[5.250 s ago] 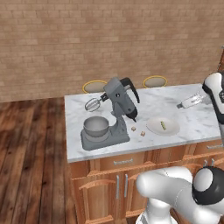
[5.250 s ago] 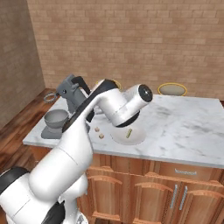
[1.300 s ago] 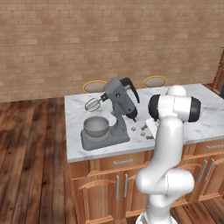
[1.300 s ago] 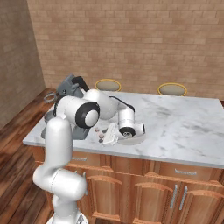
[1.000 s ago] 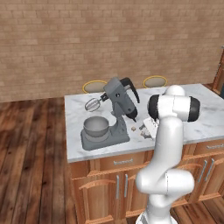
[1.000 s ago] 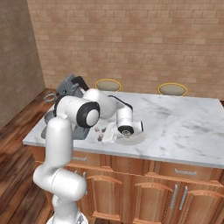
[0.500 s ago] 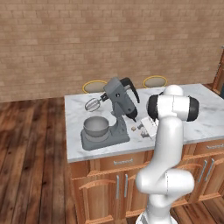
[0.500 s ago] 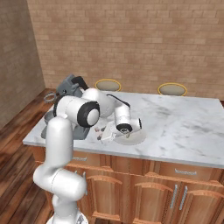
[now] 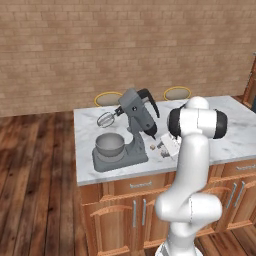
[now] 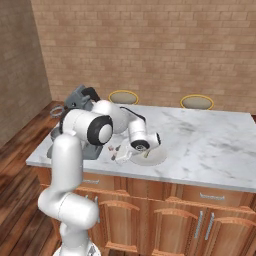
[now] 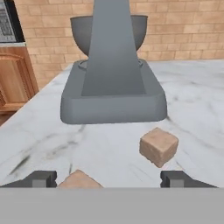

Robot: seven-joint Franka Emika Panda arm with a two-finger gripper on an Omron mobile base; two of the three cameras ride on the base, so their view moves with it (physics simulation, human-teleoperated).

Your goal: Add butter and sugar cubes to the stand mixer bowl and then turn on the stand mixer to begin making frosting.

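The dark grey stand mixer [image 9: 136,116] stands on the marble counter with its head tilted up, and its base and column [image 11: 113,83] rise just ahead in the hand view. The shiny stand mixer bowl [image 9: 110,145] sits on its base, seen behind the column as the bowl [image 11: 142,30]. My gripper [image 11: 109,179] is open and low over the counter, right of the mixer [image 10: 85,125]. One brown sugar cube [image 11: 78,180] lies between the fingers near the left one, and another sugar cube [image 11: 158,146] lies further ahead. A small pale piece, probably the butter [image 10: 146,155], lies on a white plate [image 10: 159,156].
My arm bends over the counter's front edge [image 9: 150,172]. Two yellow-rimmed stools [image 9: 108,98] [image 9: 177,93] stand behind the counter. A brick wall closes the back. Open marble stretches to the right [image 10: 210,145].
The hand has sunk a little lower towards the counter and the sugar cubes beside the mixer. The mixer, bowl and plate have not moved.
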